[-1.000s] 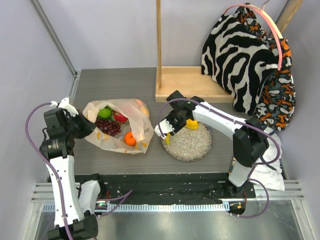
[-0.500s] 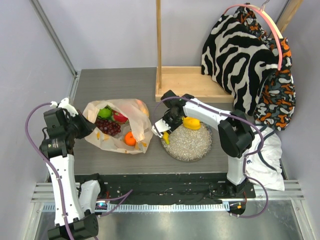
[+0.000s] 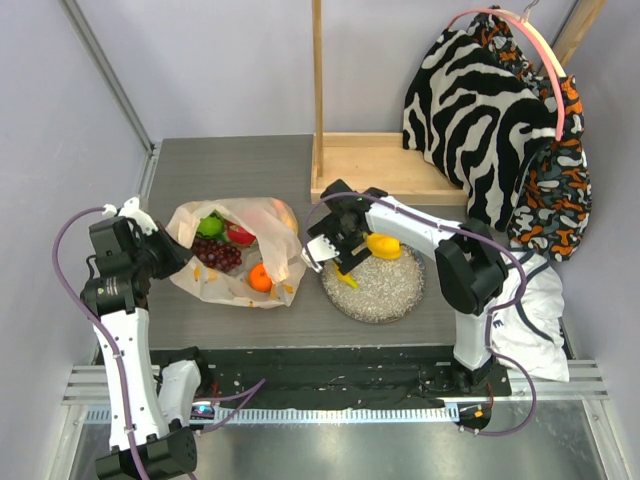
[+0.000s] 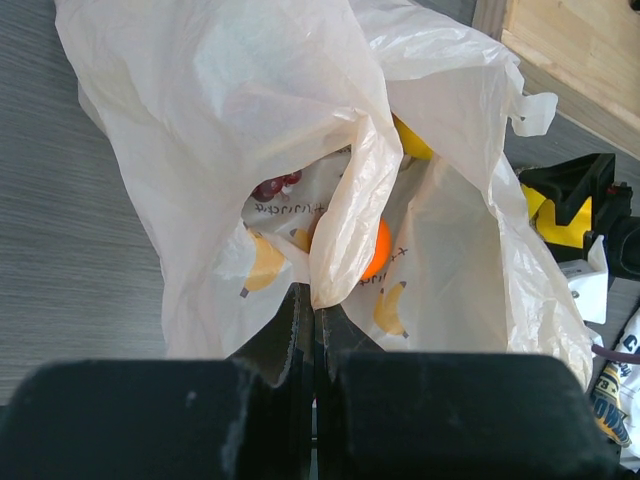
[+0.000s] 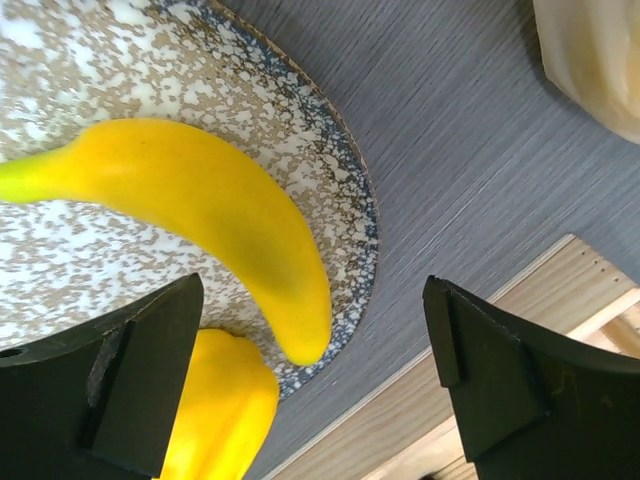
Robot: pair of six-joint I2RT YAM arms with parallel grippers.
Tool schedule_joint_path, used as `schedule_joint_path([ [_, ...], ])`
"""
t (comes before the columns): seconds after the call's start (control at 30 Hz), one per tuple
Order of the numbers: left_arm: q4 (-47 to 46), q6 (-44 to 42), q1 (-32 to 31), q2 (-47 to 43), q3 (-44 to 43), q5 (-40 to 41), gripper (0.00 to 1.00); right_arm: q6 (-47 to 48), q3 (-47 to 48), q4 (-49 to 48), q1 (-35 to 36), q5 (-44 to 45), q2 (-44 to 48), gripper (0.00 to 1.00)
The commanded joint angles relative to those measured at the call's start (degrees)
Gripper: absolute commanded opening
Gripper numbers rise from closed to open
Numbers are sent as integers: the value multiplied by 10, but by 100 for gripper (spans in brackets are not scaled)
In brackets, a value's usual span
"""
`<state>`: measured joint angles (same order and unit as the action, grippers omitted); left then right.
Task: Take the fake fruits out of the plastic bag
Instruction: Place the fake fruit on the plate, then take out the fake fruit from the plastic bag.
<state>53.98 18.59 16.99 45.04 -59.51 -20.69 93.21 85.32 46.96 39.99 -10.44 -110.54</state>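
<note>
Grey table [image 3: 230, 165], lilac walls [image 3: 220, 60], plastic bag [image 3: 275, 232]

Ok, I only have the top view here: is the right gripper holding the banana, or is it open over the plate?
Observer: Open. In the right wrist view the right gripper straddles the banana, which lies on the speckled plate. Neither of the fingers touches it.
Reviewer: And the left one, is it actually gripping the bag?
Observer: Yes. The left wrist view shows the left gripper shut on a fold of the plastic bag.
Reviewer: Anything else on the plate?
Observer: The yellow pepper, close to the banana's end. I cannot tell whether they touch.
</note>
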Motion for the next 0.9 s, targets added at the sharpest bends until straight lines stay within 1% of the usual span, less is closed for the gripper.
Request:
schedule_joint_path([
  [0.0, -12, -8, 6, -5, 0, -15, 0, -61, 61, 37, 7, -35, 76, 100],
  [0.03, -11, -8, 5, -6, -1, -15, 0, -78, 73, 44, 10, -58, 88, 100],
  [0.13, -11, -8, 5, -9, 0, -15, 0, -195, 136, 33, 23, -99, 128, 100],
  [0.17, -11, -7, 5, -10, 2, -15, 0, -275, 157, 17, 28, -120, 133, 99],
  [0.2, -12, -7, 5, -11, 3, -15, 0, -317, 199, 3, 32, -129, 138, 98],
  [0.23, -11, -7, 5, -11, 4, -15, 0, -365, 217, -18, 40, -138, 144, 98],
  [0.27, -12, -7, 5, -10, 6, -16, 0, -468, 232, -43, 42, -149, 147, 97],
  [0.3, -12, -5, 5, -9, 7, -18, 0, -519, 254, -97, 46, -170, 147, 96],
  [0.33, -13, -5, 5, -7, 11, -21, 0, -565, 259, -126, 52, -184, 146, 93],
  [0.37, -14, -4, 5, -5, 10, -23, 0, -649, 260, -185, 57, -191, 142, 90],
  [0.4, -14, -3, 5, 0, 8, -26, 0, -689, 252, -218, 62, -201, 140, 88],
  [0.43, -15, -2, 5, 14, 1, -32, 0, -726, 245, -250, 68, -208, 136, 83],
  [0.47, -16, -2, 6, 19, -3, -37, 0, -780, 236, -304, 79, -215, 126, 81],
  [0.5, -16, 0, 7, 25, -8, -37, 0, -798, 224, -321, 86, -219, 117, 78],
  [0.53, -10, 0, 8, 32, -20, -39, 0, -811, 224, -329, 93, -223, 107, 72],
  [0.6, -6, -13, 6, 34, -27, -44, 0, -839, 212, -352, 113, -240, 87, 66],
  [0.67, -2, -8, 0, 29, -29, -24, 0, -834, 201, -363, 143, -245, 76, 64],
  [0.73, 2, -6, -6, 33, -34, -34, 0, -803, 203, -348, 164, -238, 56, 63],
  [0.83, -36, 22, -32, 7, -19, -22, 0, -795, 188, -333, 186, -225, 38, 60],
  [0.87, -40, 23, -42, 5, -21, -37, 0, -794, 180, -332, 192, -218, 35, 59],
])
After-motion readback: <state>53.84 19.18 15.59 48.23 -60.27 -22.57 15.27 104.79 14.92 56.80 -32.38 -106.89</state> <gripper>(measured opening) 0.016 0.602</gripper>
